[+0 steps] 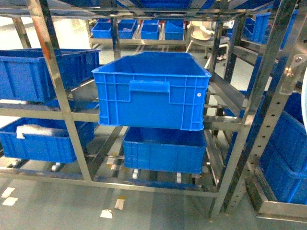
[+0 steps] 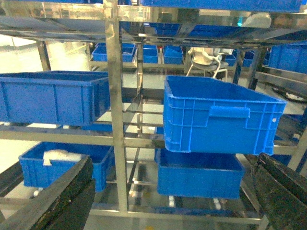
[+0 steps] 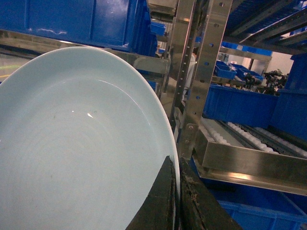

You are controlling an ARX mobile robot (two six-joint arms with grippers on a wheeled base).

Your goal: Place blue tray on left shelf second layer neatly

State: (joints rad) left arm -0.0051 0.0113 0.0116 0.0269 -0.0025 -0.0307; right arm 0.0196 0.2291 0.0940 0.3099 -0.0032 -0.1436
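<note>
The blue tray [image 3: 72, 143] is a pale sky-blue glossy dish that fills the left of the right wrist view, held on edge. My right gripper [image 3: 176, 191] is shut on its rim, one dark finger on each side. A thin sliver of the tray [image 1: 304, 100] shows at the head view's right edge. My left gripper [image 2: 168, 201] is open wide with nothing between its fingers [image 2: 57, 201]; it faces the steel rack. The left shelf second layer [image 1: 33, 113] is a steel tier bearing large blue crates, and its crossbar [image 2: 62, 135] also shows in the left wrist view.
A big deep-blue crate [image 1: 151, 91] juts forward from the middle bay, above another crate [image 1: 163, 151]. More crates [image 1: 43, 72] sit in the left bay. A perforated steel upright [image 3: 206, 62] and a roller track [image 3: 249, 139] stand close on the tray's right.
</note>
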